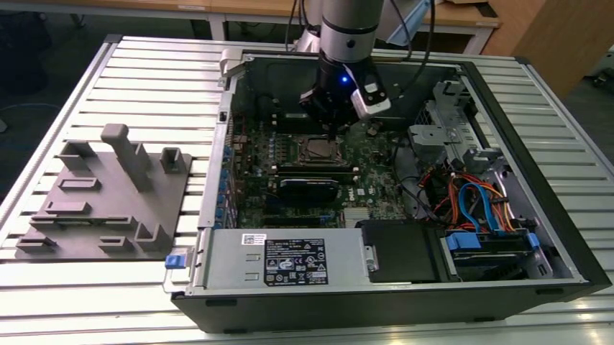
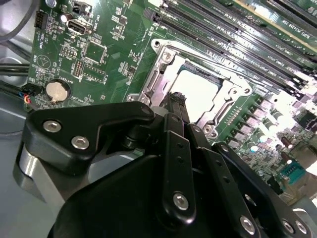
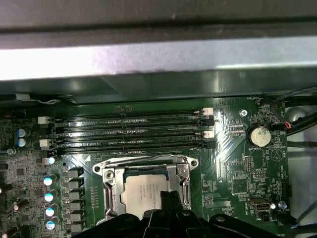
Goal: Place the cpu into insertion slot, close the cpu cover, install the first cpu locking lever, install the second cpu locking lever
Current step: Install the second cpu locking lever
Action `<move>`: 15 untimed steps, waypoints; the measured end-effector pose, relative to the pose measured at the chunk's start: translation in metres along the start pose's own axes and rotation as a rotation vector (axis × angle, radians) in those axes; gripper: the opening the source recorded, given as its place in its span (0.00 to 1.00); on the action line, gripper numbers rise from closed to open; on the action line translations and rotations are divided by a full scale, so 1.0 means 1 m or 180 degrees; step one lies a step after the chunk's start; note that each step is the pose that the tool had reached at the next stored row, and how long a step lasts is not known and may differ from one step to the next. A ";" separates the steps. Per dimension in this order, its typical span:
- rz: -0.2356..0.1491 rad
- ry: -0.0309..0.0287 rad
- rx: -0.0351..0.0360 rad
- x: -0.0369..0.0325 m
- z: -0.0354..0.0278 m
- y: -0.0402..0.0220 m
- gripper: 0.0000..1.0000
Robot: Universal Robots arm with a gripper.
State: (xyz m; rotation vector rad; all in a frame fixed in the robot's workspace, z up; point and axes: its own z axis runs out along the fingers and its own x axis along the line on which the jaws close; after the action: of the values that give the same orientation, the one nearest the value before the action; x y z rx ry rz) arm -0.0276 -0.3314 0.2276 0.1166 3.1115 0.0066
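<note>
The cpu (image 3: 144,194) sits flat in the insertion slot (image 2: 190,62) on the green motherboard (image 1: 369,162), its dull silver top showing through the square cut-out of the cpu cover (image 3: 110,184), which lies down around it, just beside the long black memory slots (image 3: 131,131) in both wrist views. Your gripper (image 2: 177,101) hangs right over the chip's edge, black fingertips (image 3: 170,198) drawn together with no gap you can see and nothing between them, tips down at the metal frame; whether they touch it, you can't tell.
</note>
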 end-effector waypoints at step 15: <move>-0.0001 -0.0001 0.0020 -0.0007 -0.0043 -0.0077 0.10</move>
State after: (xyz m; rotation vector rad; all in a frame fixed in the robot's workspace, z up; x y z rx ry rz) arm -0.0276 -0.3392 0.2319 0.1163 3.1113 -0.0033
